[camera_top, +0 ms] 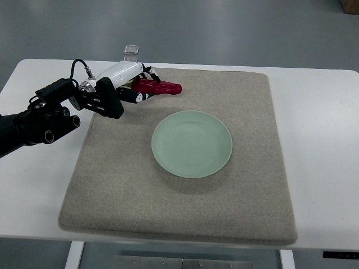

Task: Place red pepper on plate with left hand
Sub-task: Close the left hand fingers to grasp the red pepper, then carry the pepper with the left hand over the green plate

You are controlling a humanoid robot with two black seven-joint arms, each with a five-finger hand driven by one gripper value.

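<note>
You've got a glossy, smooth red pepper (160, 87), a pale green plate (192, 143) with a smooth satin glaze, a rough matt felt-like beige mat (179, 207), smooth white tabletop (320, 140), and left hand (128, 84) in shiny white and matt black plastic.

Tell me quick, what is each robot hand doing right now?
Left robot hand: fingers curled around the stem end of the red pepper on the mat, away from the plate.
Right robot hand: not in view.

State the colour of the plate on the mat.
Pale green plate, plain, seen in the top view.
</note>
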